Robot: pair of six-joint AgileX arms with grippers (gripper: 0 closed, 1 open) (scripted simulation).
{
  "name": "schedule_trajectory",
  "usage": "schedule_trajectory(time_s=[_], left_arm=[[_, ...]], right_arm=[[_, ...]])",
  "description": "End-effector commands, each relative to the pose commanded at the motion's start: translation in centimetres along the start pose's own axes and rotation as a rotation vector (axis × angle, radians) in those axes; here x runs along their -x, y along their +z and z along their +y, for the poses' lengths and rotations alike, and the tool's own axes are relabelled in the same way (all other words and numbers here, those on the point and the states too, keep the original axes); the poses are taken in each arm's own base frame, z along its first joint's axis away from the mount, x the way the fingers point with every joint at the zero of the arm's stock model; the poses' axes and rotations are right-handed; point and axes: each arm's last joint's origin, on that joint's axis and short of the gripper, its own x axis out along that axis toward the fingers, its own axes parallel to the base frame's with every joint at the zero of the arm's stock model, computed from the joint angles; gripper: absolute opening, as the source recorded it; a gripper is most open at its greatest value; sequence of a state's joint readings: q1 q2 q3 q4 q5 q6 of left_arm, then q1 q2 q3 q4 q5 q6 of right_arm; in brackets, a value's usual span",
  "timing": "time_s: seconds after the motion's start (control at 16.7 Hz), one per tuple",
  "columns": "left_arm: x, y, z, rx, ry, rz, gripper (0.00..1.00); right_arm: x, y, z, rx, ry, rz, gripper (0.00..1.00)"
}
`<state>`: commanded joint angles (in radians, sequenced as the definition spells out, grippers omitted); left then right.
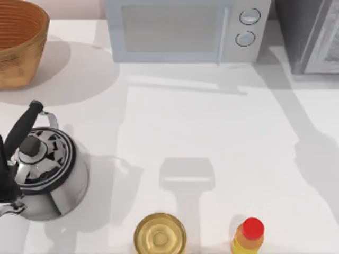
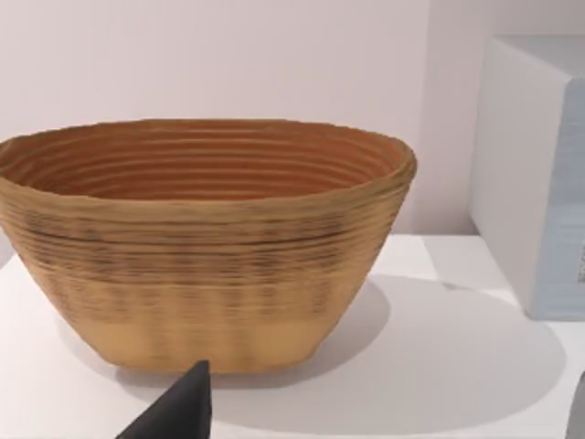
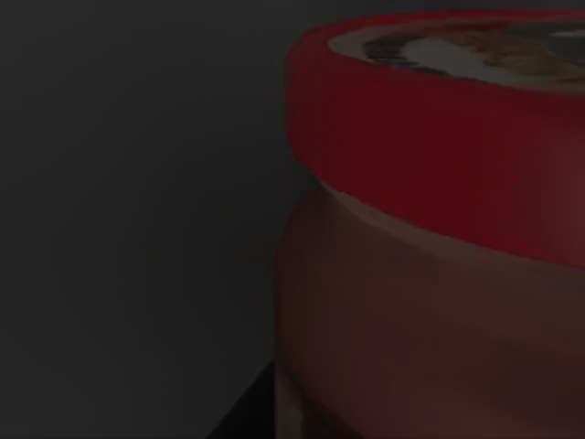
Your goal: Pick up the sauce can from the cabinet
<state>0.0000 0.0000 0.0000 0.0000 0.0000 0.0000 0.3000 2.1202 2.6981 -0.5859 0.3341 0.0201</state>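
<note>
The sauce can (image 3: 430, 229) looms very close in the dim right wrist view. It has a red rim, a grey-white picture on top and a red-orange side, and dark surroundings enclose it. My right gripper is right up against the can. The grey cabinet (image 1: 312, 37) stands at the table's back right corner. My left gripper (image 2: 379, 422) is open at the left side, facing the woven basket (image 2: 206, 247), with nothing between its fingertips (image 2: 178, 412).
A microwave (image 1: 185, 29) stands at the back middle and the basket (image 1: 18, 42) at the back left. A steel kettle (image 1: 45, 172) sits at the left. A gold-topped can (image 1: 160, 234) and a yellow bottle with a red cap (image 1: 249, 236) stand at the front edge.
</note>
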Motion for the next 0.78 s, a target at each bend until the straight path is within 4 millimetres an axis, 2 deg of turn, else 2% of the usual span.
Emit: schedule_trajectory(time_s=[0.48, 0.6, 0.78], left_arm=[[0.0, 0.0, 0.0, 0.000, 0.000, 0.000, 1.00], [0.0, 0.0, 0.0, 0.000, 0.000, 0.000, 1.00], [0.0, 0.0, 0.0, 0.000, 0.000, 0.000, 1.00]], right_arm=[[0.5, 0.2, 0.3, 0.001, 0.002, 0.002, 0.00], [2.2, 1.0, 0.7, 0.007, -0.002, 0.008, 0.00], [7.5, 3.4, 1.0, 0.006, -0.003, 0.001, 0.00]])
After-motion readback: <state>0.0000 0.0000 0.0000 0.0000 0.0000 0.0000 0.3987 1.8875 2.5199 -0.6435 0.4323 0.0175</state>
